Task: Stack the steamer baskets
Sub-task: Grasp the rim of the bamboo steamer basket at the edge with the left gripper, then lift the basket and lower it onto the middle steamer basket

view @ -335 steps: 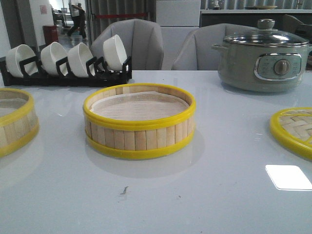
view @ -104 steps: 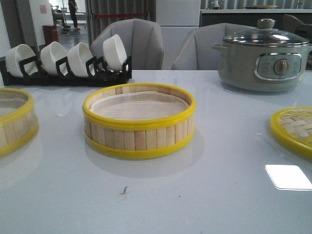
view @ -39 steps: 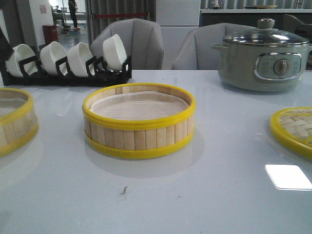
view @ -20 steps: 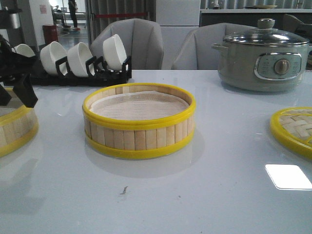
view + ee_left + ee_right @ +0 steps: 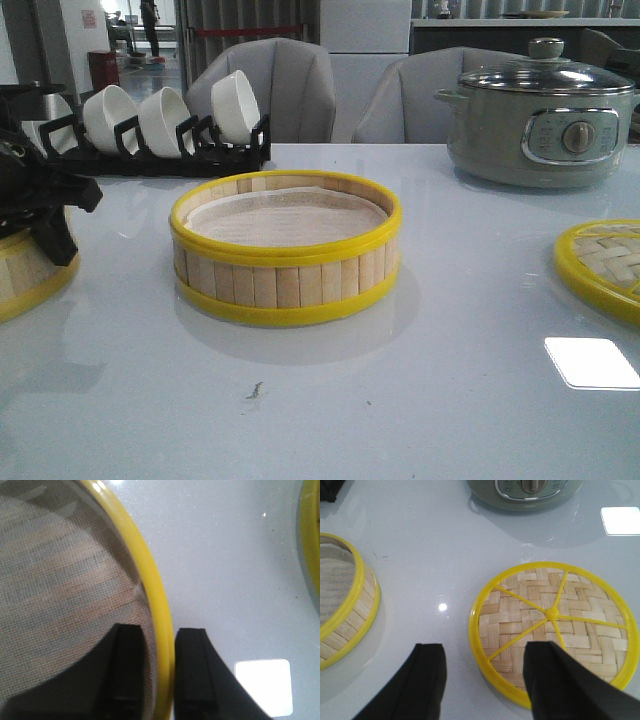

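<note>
The left hand (image 5: 159,672) is straddling the yellow rim of the left steamer basket (image 5: 75,595), fingers not yet closed, left of the centre steamer basket (image 5: 286,248). The right hand (image 5: 487,680) is hovering open above the desk (image 5: 430,550).

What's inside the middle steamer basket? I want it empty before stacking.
The middle steamer basket shows only a white paper liner. Its near wall hides the liner's front edge; anything under the liner is covered.

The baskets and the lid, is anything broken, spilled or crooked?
Nothing looks broken or spilled. The middle steamer basket sits flat with its paper liner inside. The lid lies flat, spokes showing. The left pincer straddles the left basket's rim. Only a small dark speck marks the table.
</note>
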{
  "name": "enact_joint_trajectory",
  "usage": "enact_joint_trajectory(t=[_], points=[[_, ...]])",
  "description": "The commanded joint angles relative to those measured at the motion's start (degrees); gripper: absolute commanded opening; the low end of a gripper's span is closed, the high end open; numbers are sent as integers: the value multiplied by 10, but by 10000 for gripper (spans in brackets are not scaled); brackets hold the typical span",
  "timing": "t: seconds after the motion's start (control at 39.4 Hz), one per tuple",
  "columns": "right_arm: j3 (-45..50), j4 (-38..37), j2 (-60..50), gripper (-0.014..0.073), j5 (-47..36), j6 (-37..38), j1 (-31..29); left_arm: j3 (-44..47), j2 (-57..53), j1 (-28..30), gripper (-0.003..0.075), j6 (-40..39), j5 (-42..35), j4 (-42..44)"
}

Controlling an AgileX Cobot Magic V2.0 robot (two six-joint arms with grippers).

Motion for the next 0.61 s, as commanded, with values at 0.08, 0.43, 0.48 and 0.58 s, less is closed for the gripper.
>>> enact_joint_trajectory(t=[0.08, 0.43, 0.48, 0.58], points=[[-21, 2, -3, 465, -40, -5, 0, -45, -35, -4, 87, -3, -8, -7], [-21, 2, -3, 465, -41, -5, 0, -226, -45, -84, 88, -3, 80, -24], [-21, 2, -3, 465, -43, -5, 0, -249, -45, -108, 88, -3, 82, -24], [-21, 2, -3, 465, -46, -5, 0, -283, -45, -158, 88, -3, 80, -24]])
